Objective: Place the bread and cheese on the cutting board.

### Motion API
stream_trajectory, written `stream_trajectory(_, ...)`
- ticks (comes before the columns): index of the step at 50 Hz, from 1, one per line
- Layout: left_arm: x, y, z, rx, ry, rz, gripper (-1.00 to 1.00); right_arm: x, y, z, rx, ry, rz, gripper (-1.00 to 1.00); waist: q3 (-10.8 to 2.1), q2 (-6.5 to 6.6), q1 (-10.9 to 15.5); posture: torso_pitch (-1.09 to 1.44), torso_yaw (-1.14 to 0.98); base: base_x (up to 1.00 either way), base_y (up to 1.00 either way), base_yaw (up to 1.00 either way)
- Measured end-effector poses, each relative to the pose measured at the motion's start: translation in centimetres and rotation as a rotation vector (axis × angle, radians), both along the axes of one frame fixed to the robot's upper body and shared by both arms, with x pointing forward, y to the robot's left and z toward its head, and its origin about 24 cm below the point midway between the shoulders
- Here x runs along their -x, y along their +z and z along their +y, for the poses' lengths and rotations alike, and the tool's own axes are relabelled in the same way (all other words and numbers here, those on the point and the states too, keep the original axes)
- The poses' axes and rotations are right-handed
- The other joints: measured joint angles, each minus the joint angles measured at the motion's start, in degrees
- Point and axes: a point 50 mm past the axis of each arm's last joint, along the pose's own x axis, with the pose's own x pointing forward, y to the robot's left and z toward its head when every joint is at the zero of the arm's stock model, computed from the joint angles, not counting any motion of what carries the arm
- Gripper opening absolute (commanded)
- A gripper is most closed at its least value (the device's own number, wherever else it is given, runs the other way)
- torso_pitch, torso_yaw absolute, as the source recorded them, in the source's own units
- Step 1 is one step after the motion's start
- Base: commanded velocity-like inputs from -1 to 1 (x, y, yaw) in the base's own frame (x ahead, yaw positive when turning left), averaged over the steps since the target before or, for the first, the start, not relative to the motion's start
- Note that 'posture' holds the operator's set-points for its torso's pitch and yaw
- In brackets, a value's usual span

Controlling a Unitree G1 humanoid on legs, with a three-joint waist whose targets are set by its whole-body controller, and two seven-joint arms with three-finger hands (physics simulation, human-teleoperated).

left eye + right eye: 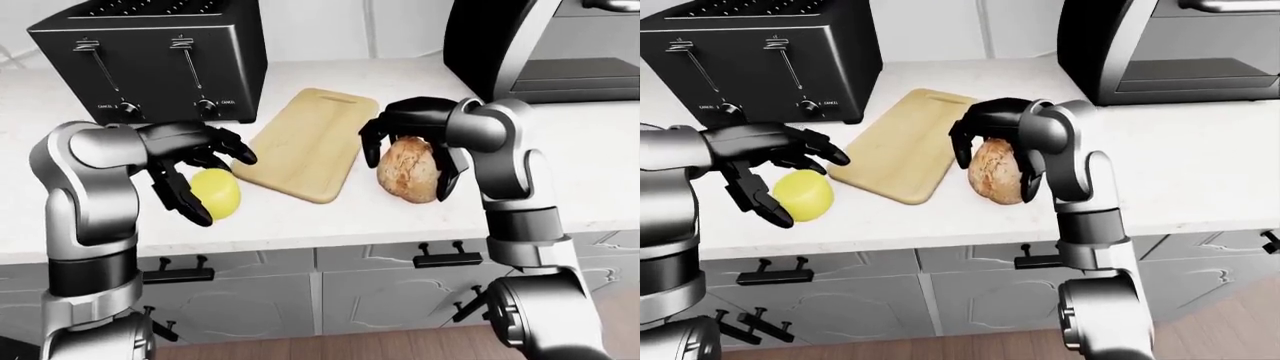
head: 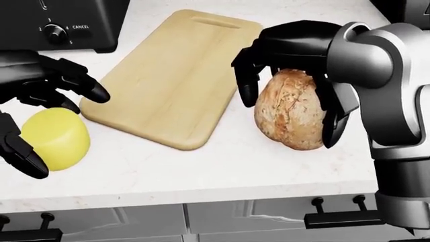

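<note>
A brown round bread loaf [image 2: 290, 121] stands on the white counter, just right of the wooden cutting board [image 2: 168, 75]. My right hand [image 2: 289, 98] arches over the loaf from above, its black fingers [image 2: 244, 91] closed against both sides of it. A yellow cheese block [image 2: 57, 138] lies on the counter off the board's lower left corner. My left hand [image 2: 62, 128] is open around the cheese, with fingers above it and the thumb below left; they do not clamp it. Nothing lies on the board.
A black toaster [image 1: 150, 60] stands at the upper left, close to the board's top edge. A dark oven-like appliance [image 1: 1170, 45] sits at the upper right. The counter edge [image 2: 201, 194] runs just below the cheese and loaf, with cabinet drawers underneath.
</note>
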Motion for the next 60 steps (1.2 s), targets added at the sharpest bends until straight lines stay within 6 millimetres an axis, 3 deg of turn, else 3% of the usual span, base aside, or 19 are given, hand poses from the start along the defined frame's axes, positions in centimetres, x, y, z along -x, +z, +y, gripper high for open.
stream_trajectory(5, -0.1, -0.4, 0.1, 0.000, 0.004, -0.001, 0.36, 0.1, -0.1, 0.1, -0.001, 0.002, 0.005, -1.00, -0.06, 0.03, 0.0, 0.00, 0.00, 0.00, 0.00, 0.00)
stream_trajectory(7, 0.0, -0.8, 0.2, -0.005, 0.006, -0.004, 0.15, 0.2, -0.1, 0.1, -0.001, 0.004, 0.006, -1.00, -0.13, 0.12, 0.0, 0.00, 0.00, 0.00, 0.00, 0.00)
stream_trajectory(9, 0.1, -1.0, 0.2, -0.017, 0.007, -0.036, -0.19, 0.2, 0.0, 0.1, -0.002, 0.005, 0.008, -1.00, -0.25, 0.15, -0.1, 0.00, 0.00, 0.00, 0.00, 0.00)
stream_trajectory(12, -0.4, -1.2, 0.3, -0.059, 0.003, -0.085, -1.00, 0.3, 0.2, 0.0, -0.005, 0.003, 0.005, -1.00, -0.47, 0.22, -0.2, 0.00, 0.00, 0.00, 0.00, 0.00)
stream_trajectory(25, -0.7, -1.3, 0.6, -0.171, 0.010, -0.223, -1.00, 0.7, 0.9, 0.0, -0.023, 0.002, 0.007, -1.00, -0.26, 0.51, -0.3, 0.00, 0.00, 0.00, 0.00, 0.00)
stream_trajectory(33, -0.5, 2.4, -0.4, -0.131, -0.002, -0.279, -1.00, 0.8, 1.0, 0.3, -0.020, 0.014, 0.010, -1.00, 0.09, 0.14, -0.1, 0.00, 0.00, 0.00, 0.00, 0.00)
stream_trajectory(40, -1.7, 5.2, -1.0, -0.115, -0.002, -0.304, -1.00, 0.8, 1.2, 0.1, -0.030, 0.007, 0.005, -1.00, 0.26, -0.11, 0.0, 0.00, 0.00, 0.00, 0.00, 0.00)
stream_trajectory(45, -3.5, 6.5, -2.5, -0.099, -0.020, -0.328, -1.00, 0.9, 1.2, 0.5, -0.031, 0.017, 0.008, -1.00, 0.31, -0.30, 0.2, 0.00, 0.00, 0.00, 0.00, 0.00)
stream_trajectory(50, -6.0, 7.0, -5.1, -0.073, -0.064, -0.324, -1.00, 1.1, 1.6, 0.7, -0.035, 0.026, -0.003, -1.00, 0.34, -0.70, 0.3, 0.00, 0.00, 0.00, 0.00, 0.00)
stream_trajectory(54, -7.8, 6.4, -7.6, -0.062, -0.106, -0.311, -1.00, 1.2, 1.6, 0.6, -0.037, 0.025, -0.003, -1.00, 0.17, -0.93, 0.3, 0.00, 0.00, 0.00, 0.00, 0.00)
stream_trajectory(60, -9.5, 4.8, -9.7, -0.054, -0.128, -0.278, -1.00, 1.3, 1.2, 0.1, -0.042, 0.014, 0.002, -1.00, 0.15, -1.13, -0.1, 0.00, 0.00, 0.00, 0.00, 0.00)
